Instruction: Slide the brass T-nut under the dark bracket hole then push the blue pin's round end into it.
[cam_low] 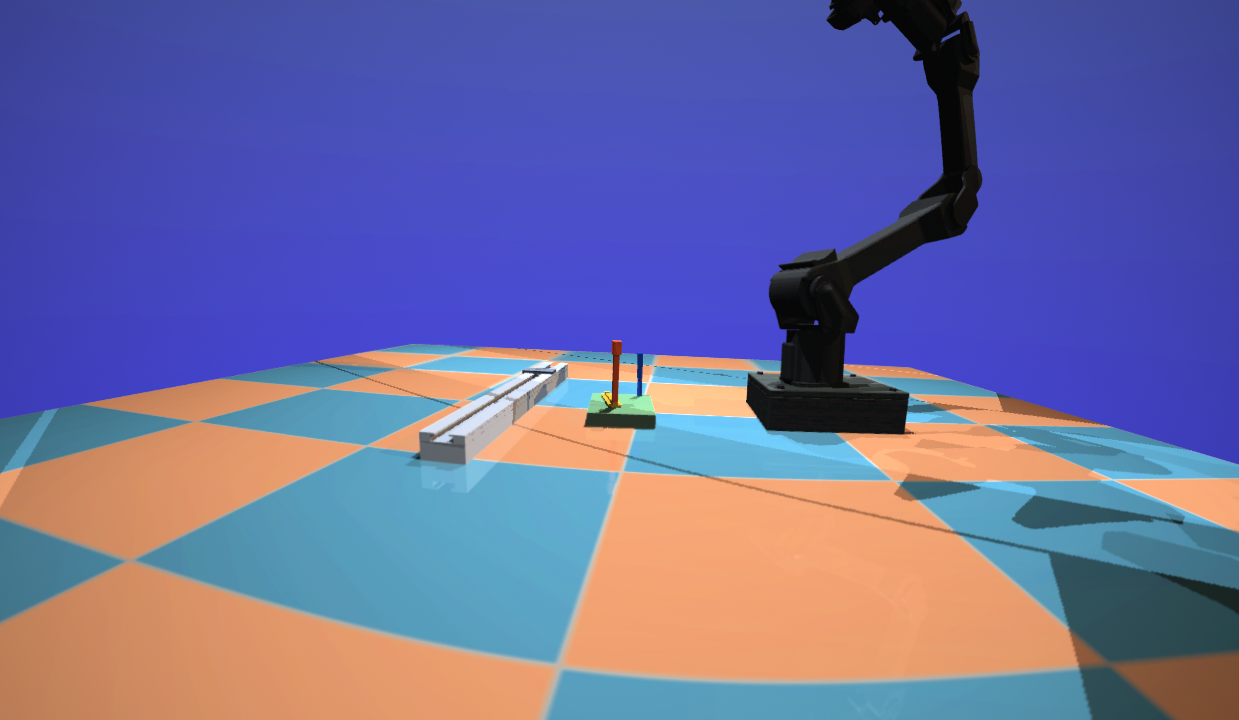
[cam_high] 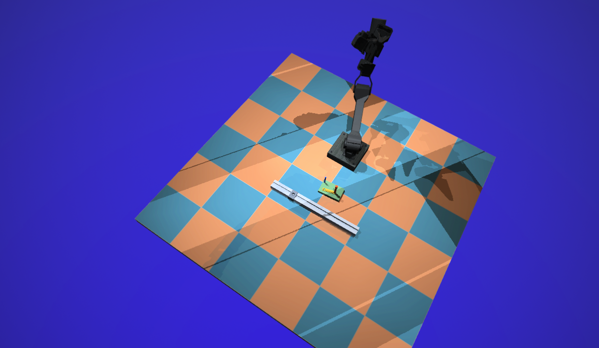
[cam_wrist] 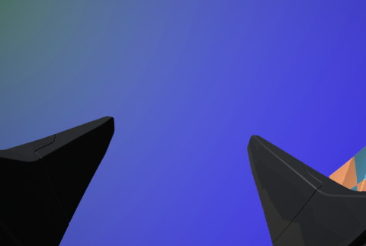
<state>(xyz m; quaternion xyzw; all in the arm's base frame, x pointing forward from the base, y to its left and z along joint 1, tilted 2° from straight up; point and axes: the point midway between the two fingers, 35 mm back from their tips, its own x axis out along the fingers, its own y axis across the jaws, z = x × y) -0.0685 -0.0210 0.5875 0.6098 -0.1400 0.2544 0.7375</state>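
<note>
On the green tray [cam_high: 325, 194] [cam_low: 641, 420], the T-nut's orange handle [cam_high: 336, 189] [cam_low: 616, 376] stands upright; bring the wide-open, empty gripper [cam_wrist: 182, 133] down squarely around it, clear of the blue pin [cam_high: 324, 179] [cam_low: 639, 374].

The exterior picture's top edge cuts off the tool, and the wrist picture's lower edge cuts off the backs of its fingers. From above, the nut [cam_high: 328, 190] is too small for its shape to tell, and the hole's inside [cam_high: 293, 194] is too dark to read.
</note>
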